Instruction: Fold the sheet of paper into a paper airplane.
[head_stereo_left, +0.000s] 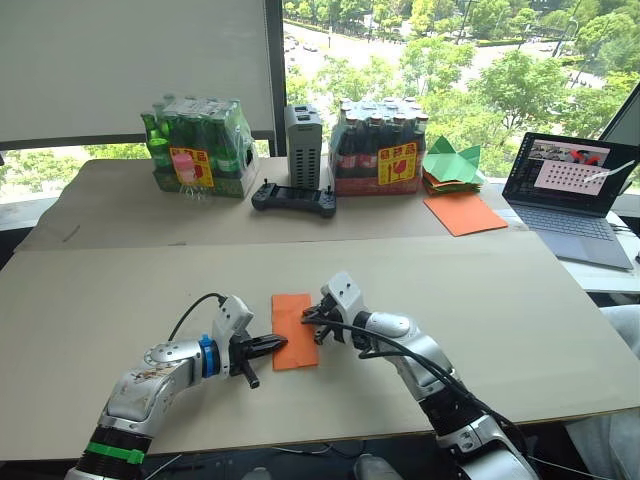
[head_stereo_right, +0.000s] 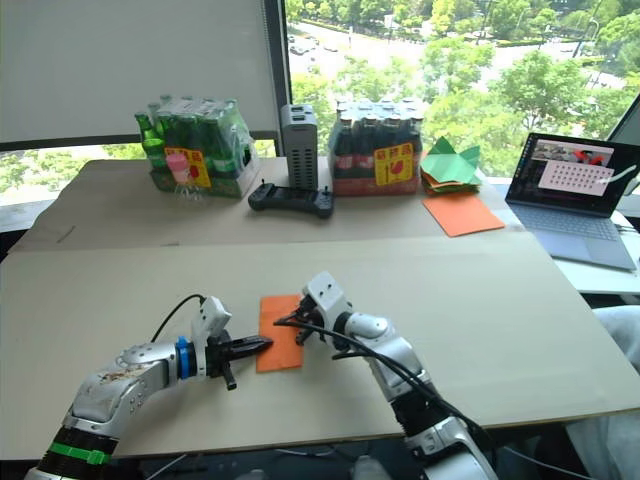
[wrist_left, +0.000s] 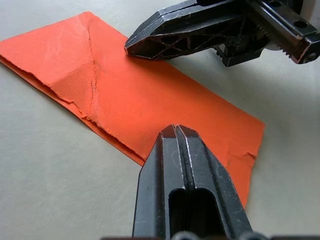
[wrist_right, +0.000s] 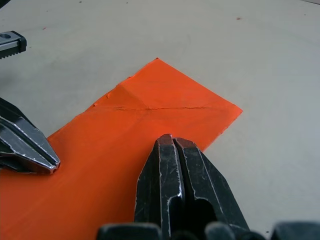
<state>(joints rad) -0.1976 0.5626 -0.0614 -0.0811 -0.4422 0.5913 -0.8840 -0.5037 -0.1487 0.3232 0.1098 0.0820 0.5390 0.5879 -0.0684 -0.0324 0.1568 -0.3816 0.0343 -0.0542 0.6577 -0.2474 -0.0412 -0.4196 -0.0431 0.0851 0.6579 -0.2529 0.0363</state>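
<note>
Lying lengthwise away from the robot on the desk (head_stereo_left: 120, 290), the sheet of paper (head_stereo_left: 293, 328) is pinned between closed left pincer (head_stereo_left: 277, 343) and closed right pincer (head_stereo_left: 309, 318), equally near

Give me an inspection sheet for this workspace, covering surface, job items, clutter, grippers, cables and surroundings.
Surface: pale table, with a second board butted behind it.
Job's things: folded orange sheet of paper lying flat, creased, between the two grippers.
Clutter: two shrink-wrapped bottle packs, a grey box, a black controller, a stack of green paper, a smooth orange sheet, an open laptop.
Grippers: left gripper shut, tip over the paper's edge; right gripper shut, tip on the opposite edge.
Cables: black cable looping at the left wrist; black cables along the right forearm.
Surroundings: window with trees and a road outside.
</note>
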